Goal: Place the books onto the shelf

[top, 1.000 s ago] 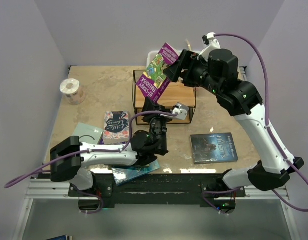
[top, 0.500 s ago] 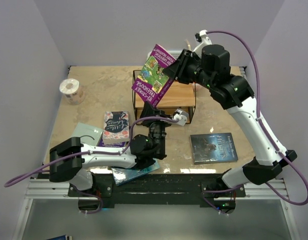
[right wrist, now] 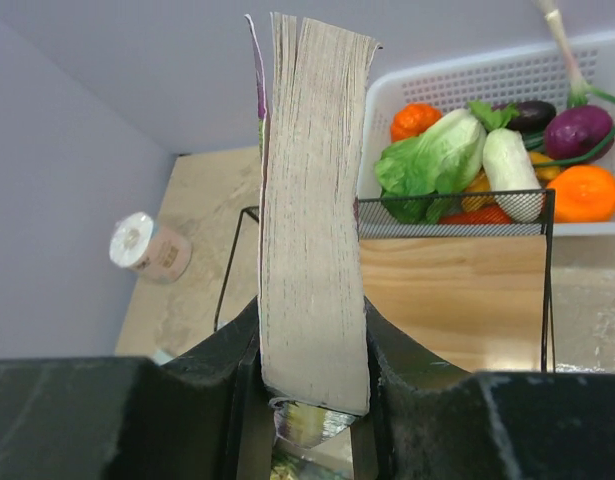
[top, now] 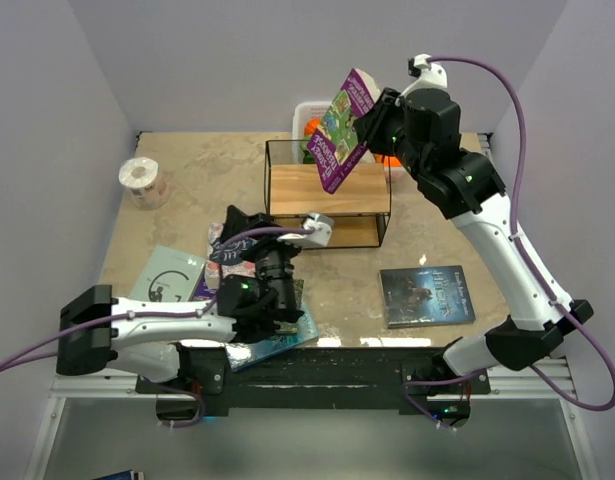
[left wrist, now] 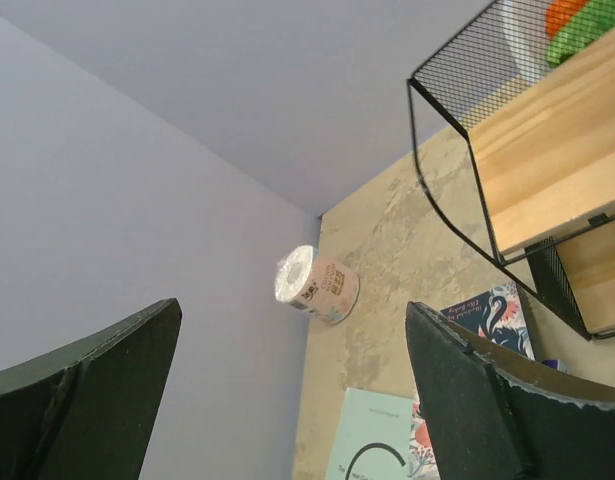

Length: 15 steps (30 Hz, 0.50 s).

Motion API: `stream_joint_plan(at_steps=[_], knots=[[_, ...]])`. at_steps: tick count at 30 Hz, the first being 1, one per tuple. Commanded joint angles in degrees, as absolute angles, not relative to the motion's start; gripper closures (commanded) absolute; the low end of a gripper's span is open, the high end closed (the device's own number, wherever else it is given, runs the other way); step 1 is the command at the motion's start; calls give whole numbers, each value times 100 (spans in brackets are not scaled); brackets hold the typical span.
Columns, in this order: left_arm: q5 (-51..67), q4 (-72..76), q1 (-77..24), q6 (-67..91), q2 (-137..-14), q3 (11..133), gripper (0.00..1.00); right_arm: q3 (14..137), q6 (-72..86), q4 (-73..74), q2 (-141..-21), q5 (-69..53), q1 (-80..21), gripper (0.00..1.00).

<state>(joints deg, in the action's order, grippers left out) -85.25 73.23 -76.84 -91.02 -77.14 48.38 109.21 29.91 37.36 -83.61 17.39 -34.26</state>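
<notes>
Right pincer (top: 371, 122) grips the purple book (top: 339, 128) — tilted in the air over the shelf (top: 327, 190), at its one o'clock. Left pincer (left wrist: 287, 390) gapes wide, empty — at ten o'clock above the desk (top: 202, 185).

Little lettering reads clearly anywhere. The purple book (top: 339, 128), held aloft at a slant, shows bright picture panels and a white title on its cover; the word "TREEHOUSE" can be made out. The dark book (top: 427, 295), lying flat, carries a pale title across its cover, blurred beyond reading. The mint book (top: 167, 280) bears a large black curved mark, like part of a ring or letter, also visible in the left wrist view. The floral book (left wrist: 487, 315) shows a flamingo pattern but no legible words. The roll (left wrist: 317, 285) has a small round emblem and fine print on its wrapper, both illegible.
</notes>
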Motion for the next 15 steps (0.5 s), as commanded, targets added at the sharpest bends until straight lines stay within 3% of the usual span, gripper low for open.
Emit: stream_joint_plan(at_steps=[1, 11, 15], knots=[[-9695, 10881, -7279, -8815, -7207, 5333, 1, 10749, 3014, 2497, -8209, 2189, -3437, 100], [-9510, 10890, -5847, -8500, -8173, 5668, 0, 11205, 3059, 2680, -8841, 2092, -3744, 100], [-9440, 10898, -5275, -8621, -8340, 6587, 0, 11513, 2909, 2821, -8956, 2135, -3744, 100]])
